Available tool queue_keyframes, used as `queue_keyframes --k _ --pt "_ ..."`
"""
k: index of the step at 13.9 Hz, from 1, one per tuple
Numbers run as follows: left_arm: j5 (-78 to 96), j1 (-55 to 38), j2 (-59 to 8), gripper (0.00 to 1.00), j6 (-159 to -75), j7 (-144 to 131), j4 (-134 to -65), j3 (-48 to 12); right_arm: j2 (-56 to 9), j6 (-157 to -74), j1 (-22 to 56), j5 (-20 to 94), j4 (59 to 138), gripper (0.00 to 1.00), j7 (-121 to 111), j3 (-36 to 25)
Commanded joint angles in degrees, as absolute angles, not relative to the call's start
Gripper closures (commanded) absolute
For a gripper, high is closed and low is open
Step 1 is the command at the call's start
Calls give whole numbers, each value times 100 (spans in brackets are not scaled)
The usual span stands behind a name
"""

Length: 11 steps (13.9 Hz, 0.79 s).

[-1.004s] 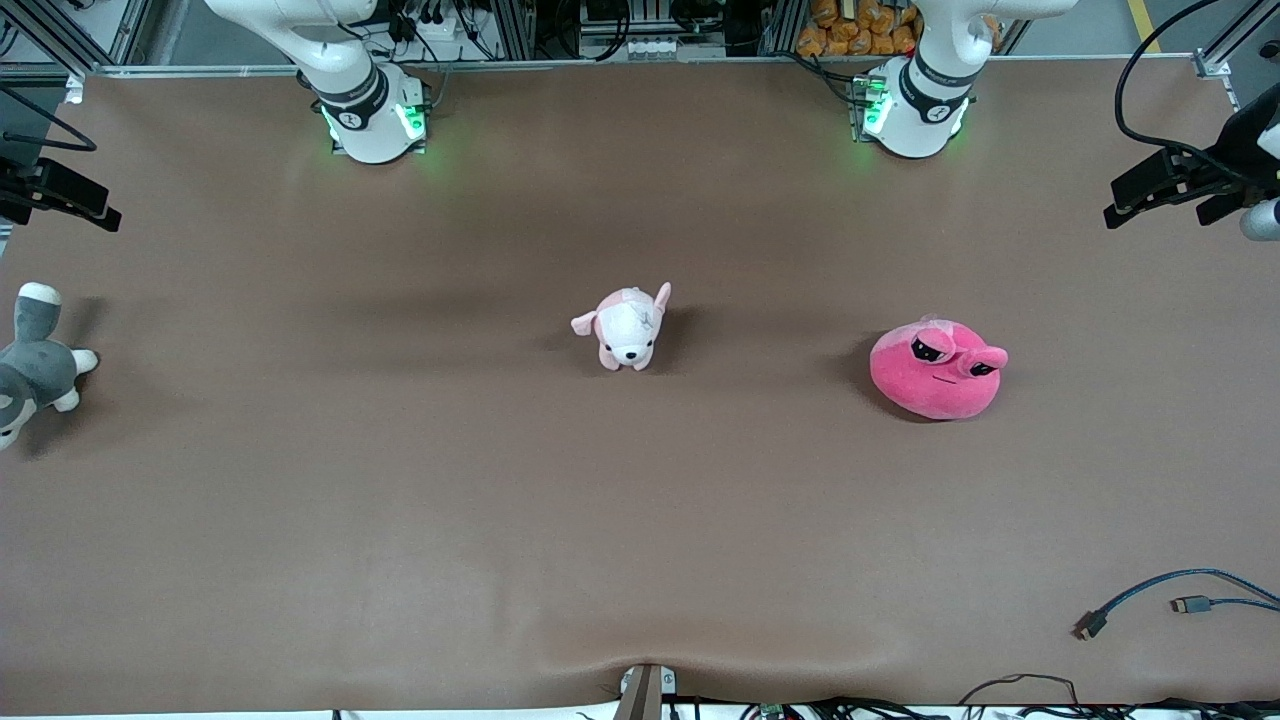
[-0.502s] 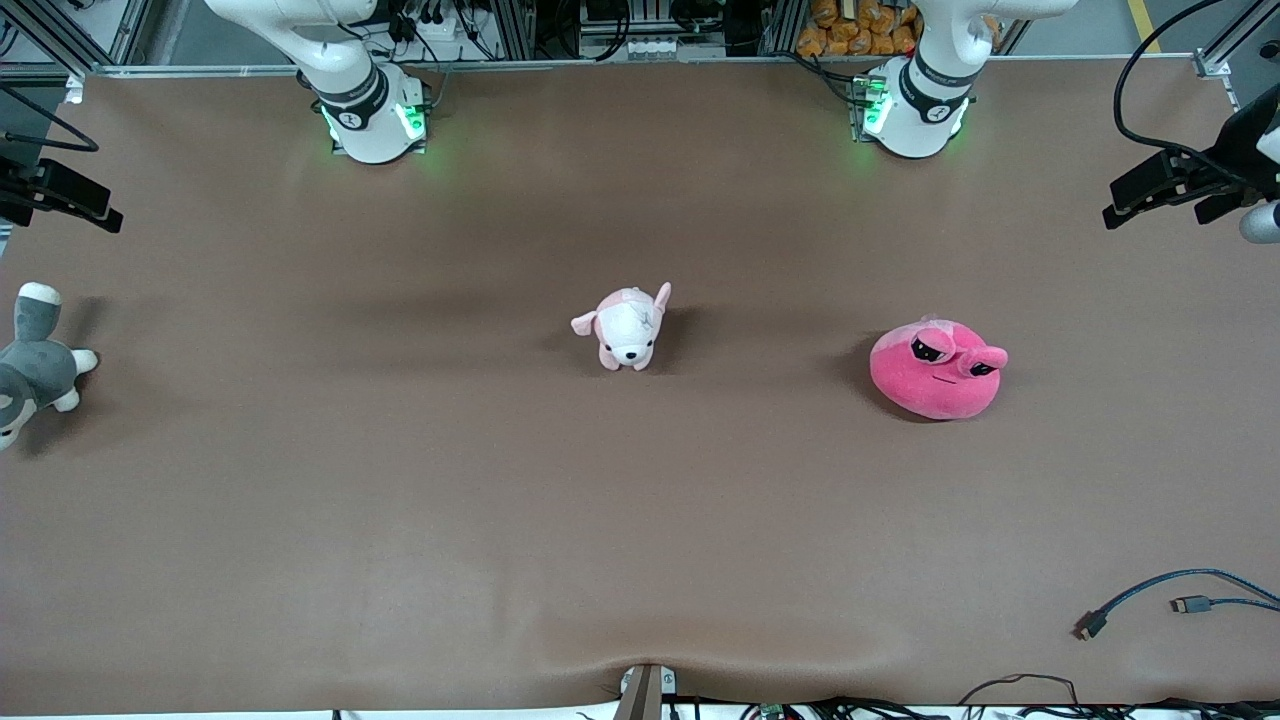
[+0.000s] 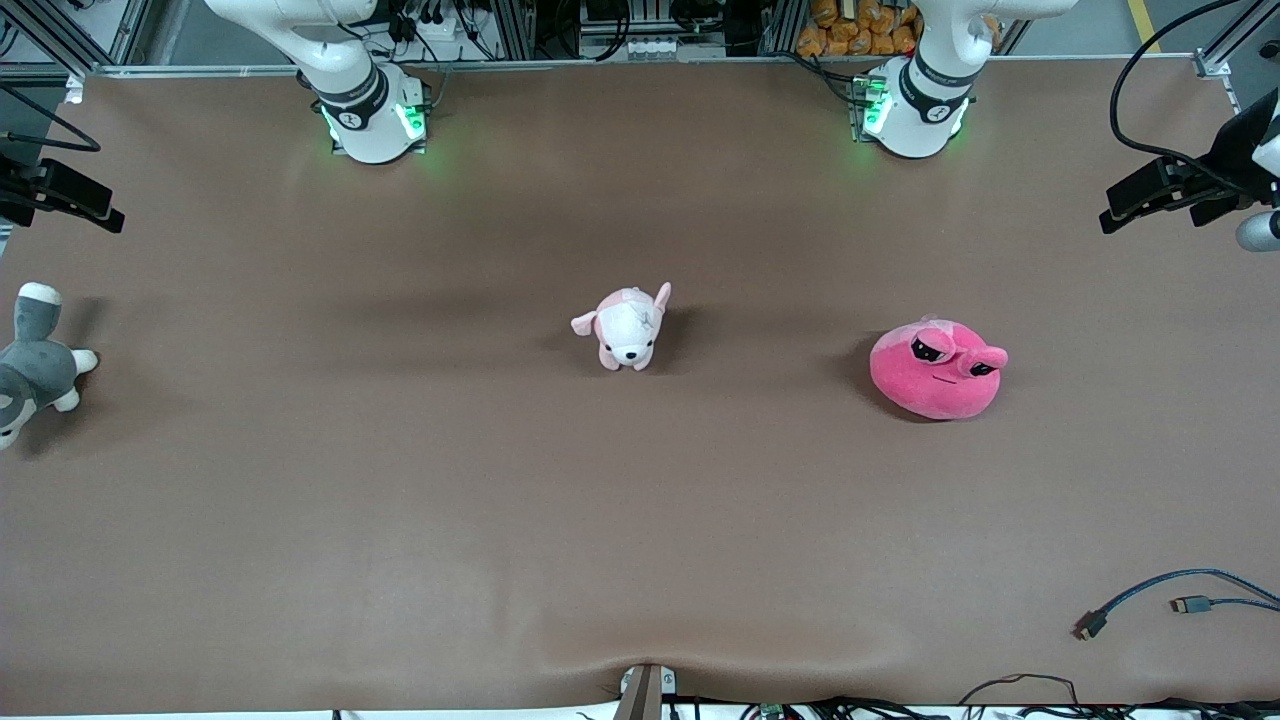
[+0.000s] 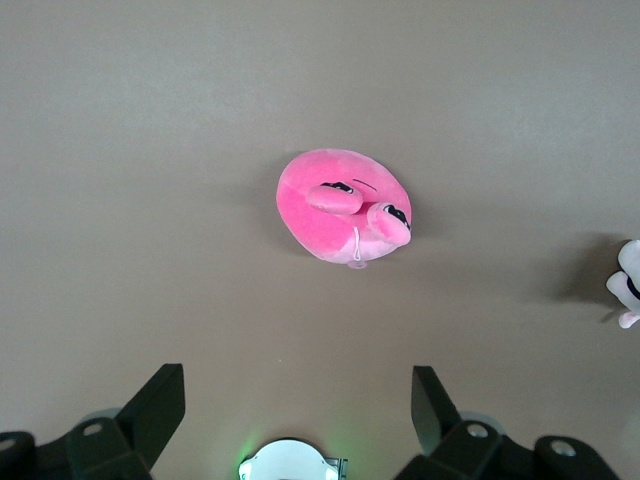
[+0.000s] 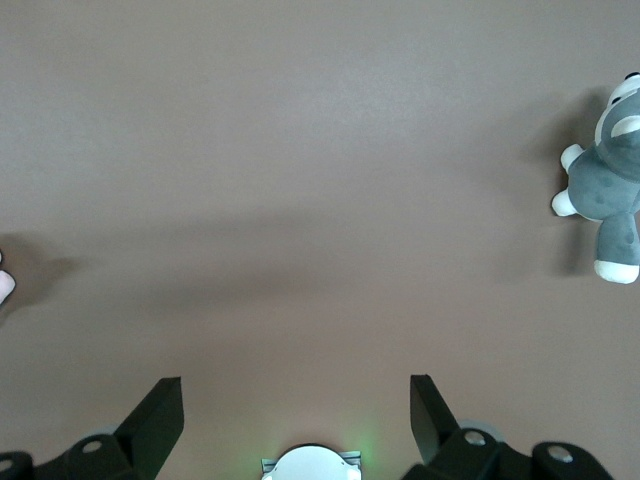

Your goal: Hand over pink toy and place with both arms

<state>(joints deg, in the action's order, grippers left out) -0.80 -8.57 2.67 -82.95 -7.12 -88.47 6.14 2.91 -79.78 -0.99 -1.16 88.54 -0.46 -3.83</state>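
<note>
- The pink toy (image 3: 937, 367) sits on the brown table (image 3: 640, 520) toward the left arm's end, well apart from the small pale puppy plush (image 3: 625, 327) at the middle and the grey plush animal (image 3: 35, 365) at the right arm's end.
- The left gripper (image 4: 295, 400) hangs high over the table with its fingers spread wide and empty; the toy shows below it in the left wrist view (image 4: 343, 205).
- The right gripper (image 5: 295, 400) is also spread wide and empty, high over bare table at its own end; that arm looks to be waiting.
- The toy looks light, soft and squashy, not fragile; plush fabric should not slip.
- Best hold, I judge: pinch across the round body below the bulging eyes, deep enough that stuffing fills the fingers, leaving one side free for the other gripper.
</note>
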Motion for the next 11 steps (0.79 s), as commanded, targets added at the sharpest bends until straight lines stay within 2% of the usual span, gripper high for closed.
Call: queue_keyframes --k 1,7,11 --pt "-70 -800 229 0 -8235 -791 -8763 615 316 -7998 -97 -123 8851 0 35 -369" --pt "-35 -598 237 0 -8244 -765 -8736 633 316 -7989 -97 -123 8851 0 35 -360" --pt "-53 -615 -122 0 -8297 -782 -8807 633 316 -7989 -97 -123 8851 0 35 -360"
